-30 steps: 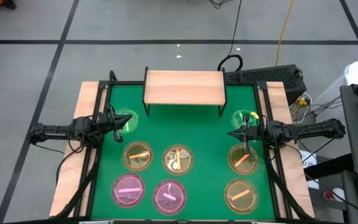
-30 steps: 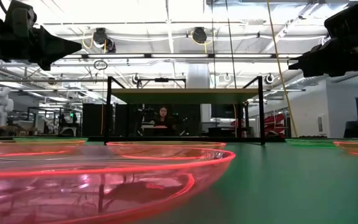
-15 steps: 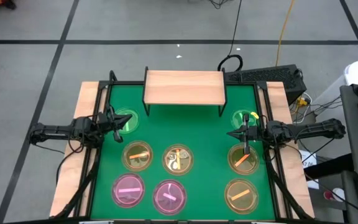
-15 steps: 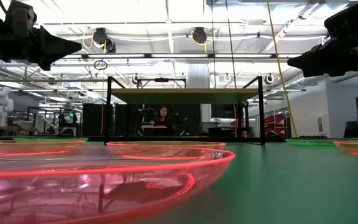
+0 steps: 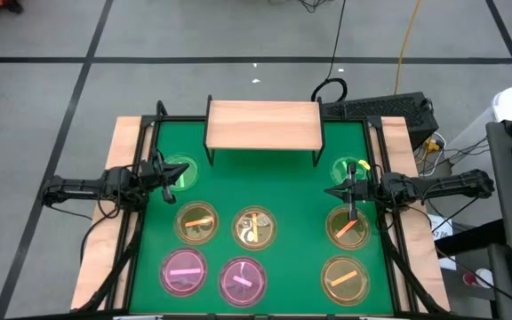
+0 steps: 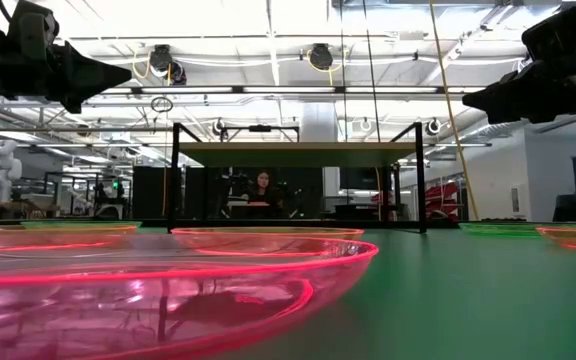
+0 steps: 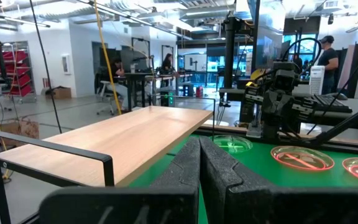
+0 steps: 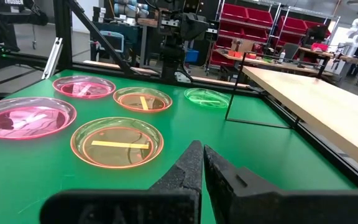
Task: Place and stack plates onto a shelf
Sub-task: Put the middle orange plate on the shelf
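Note:
The light-wood shelf (image 5: pixel 263 124) stands on black legs at the table's far middle. Several translucent plates lie flat on the green mat: green ones (image 5: pixel 180 173) (image 5: pixel 352 169), amber ones (image 5: pixel 197 222) (image 5: pixel 254 228) (image 5: pixel 348 225) (image 5: pixel 345 279) and pink ones (image 5: pixel 183 270) (image 5: pixel 242 280). My left gripper (image 5: pixel 169 180) hovers shut above the left green plate, high over the mat in the low view (image 6: pixel 118 75). My right gripper (image 5: pixel 332 191) hovers shut between the right green and amber plates (image 6: pixel 473 100). The wrist views show each pair of fingers closed together (image 7: pixel 199 152) (image 8: pixel 202 155).
Wooden side strips (image 5: pixel 114 178) and black frame rails run along both table sides. A keyboard (image 5: pixel 380 108) and cables lie beyond the far right corner. Green mat (image 5: pixel 265 187) stretches between the shelf and the plate rows. A person sits far behind the shelf (image 6: pixel 264 185).

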Controlling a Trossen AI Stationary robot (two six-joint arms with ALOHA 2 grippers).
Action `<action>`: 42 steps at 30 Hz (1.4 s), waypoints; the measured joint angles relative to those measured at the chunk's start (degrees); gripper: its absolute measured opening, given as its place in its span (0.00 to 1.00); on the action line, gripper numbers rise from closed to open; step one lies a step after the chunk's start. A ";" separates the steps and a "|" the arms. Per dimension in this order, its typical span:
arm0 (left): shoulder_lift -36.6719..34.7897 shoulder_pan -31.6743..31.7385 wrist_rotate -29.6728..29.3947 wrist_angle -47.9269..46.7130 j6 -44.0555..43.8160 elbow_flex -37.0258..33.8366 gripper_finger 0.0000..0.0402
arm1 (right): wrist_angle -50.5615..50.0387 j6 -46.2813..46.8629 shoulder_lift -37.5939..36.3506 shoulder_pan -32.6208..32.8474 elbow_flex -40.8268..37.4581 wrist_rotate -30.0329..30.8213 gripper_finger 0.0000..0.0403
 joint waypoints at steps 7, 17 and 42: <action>0.01 0.00 0.00 0.01 0.02 0.00 0.00 | 1.07 0.02 0.02 0.00 0.00 0.00 0.00; 0.00 0.00 0.00 0.00 0.01 0.00 0.00 | 6.85 4.93 0.04 0.00 -0.01 -0.02 0.00; 0.00 0.00 -0.13 0.01 -0.01 0.00 0.00 | 4.82 10.18 21.32 0.83 13.86 -5.81 0.00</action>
